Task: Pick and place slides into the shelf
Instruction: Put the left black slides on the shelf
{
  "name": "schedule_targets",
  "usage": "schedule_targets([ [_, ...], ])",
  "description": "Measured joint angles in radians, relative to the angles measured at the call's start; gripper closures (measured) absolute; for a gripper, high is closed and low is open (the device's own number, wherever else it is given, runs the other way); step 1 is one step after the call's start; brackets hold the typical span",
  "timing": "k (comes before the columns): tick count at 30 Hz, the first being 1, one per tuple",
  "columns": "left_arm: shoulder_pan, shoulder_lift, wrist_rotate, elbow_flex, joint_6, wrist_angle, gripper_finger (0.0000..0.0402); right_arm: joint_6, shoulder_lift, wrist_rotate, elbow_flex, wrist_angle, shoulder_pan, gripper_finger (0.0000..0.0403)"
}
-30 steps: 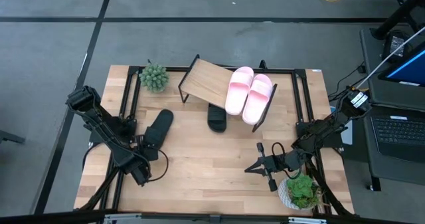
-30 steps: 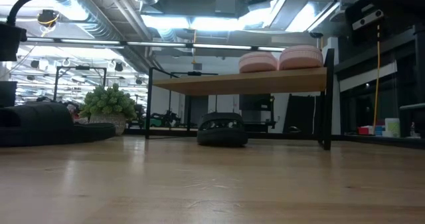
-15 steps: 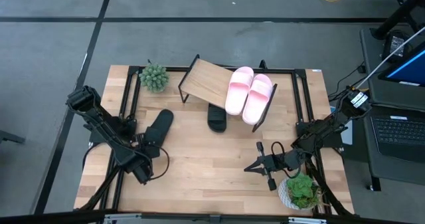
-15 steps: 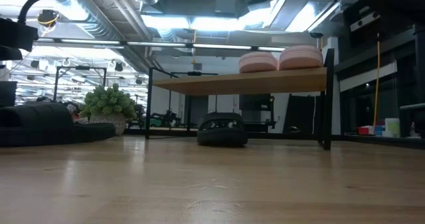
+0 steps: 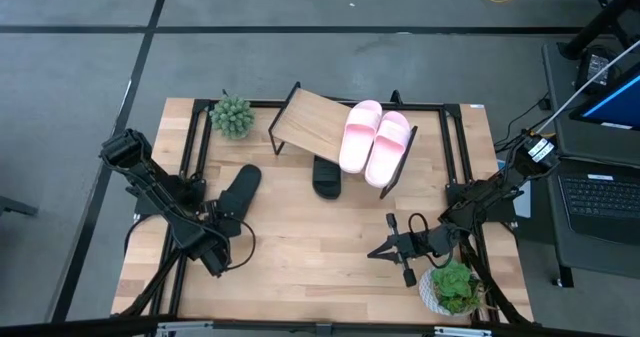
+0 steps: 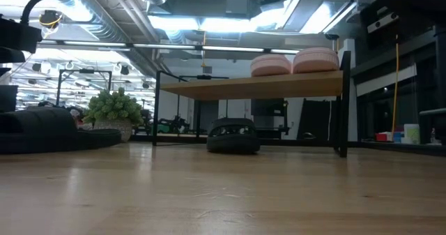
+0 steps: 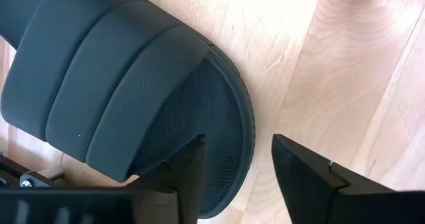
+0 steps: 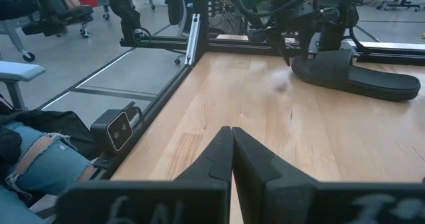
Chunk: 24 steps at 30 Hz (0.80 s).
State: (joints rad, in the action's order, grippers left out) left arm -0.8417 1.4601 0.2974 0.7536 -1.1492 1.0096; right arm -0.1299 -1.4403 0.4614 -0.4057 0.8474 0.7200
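Observation:
One black slide [image 5: 240, 189] lies flat on the table at the left. My left gripper [image 7: 239, 141] stands open over the rounded end [image 7: 232, 111] of its sole, next to the strap [image 7: 99, 71], pointing steeply down. One finger [image 7: 189, 167] is over the footbed and the other [image 7: 302, 174] is outside the rim, over bare wood. A second black slide [image 5: 327, 177] lies under the shelf [image 5: 305, 117]. Two pink slides [image 5: 360, 135] [image 5: 390, 147] rest on the shelf's slanted board. My right gripper [image 8: 230, 151] waits shut at the near right, holding nothing. My left gripper straddles the rim of the black slide's sole at the end by the strap [image 7: 242, 127], coming from above. Whether either finger touches the slide, I cannot tell. The slide lies flat on the table.
A potted plant [image 5: 232, 115] stands at the far left, beside the shelf. Another plant [image 5: 452, 287] sits at the near right, by my right arm. Black frame rails [image 5: 190, 147] run along the table's sides. A person's knee [image 8: 40, 164] shows beyond the table's edge.
My left hand has turned a little about its own axis over the black slide without shifting place. The slide lies where it was.

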Motion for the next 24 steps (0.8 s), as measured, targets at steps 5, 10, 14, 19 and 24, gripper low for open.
schedule_targets([
  [5,-0.005,0.000,0.000,0.000,0.007,0.002,0.0213,0.000,0.000,0.000,0.000,0.000,0.000,0.0391],
  [10,-0.005,0.000,-0.045,0.000,0.008,0.000,0.0209,0.000,0.000,0.000,0.000,0.000,0.000,0.0391],
  [14,-0.006,0.000,-0.056,0.000,0.063,0.002,0.0210,0.000,0.000,0.000,0.000,0.000,0.000,0.0391],
  [19,-0.030,0.000,-0.056,0.000,0.078,0.014,0.0211,0.000,0.000,0.000,0.000,0.000,0.000,0.0391],
  [24,-0.079,0.000,-0.047,0.053,0.021,0.021,0.0211,0.000,0.000,0.000,0.000,0.000,0.000,0.0391],
])
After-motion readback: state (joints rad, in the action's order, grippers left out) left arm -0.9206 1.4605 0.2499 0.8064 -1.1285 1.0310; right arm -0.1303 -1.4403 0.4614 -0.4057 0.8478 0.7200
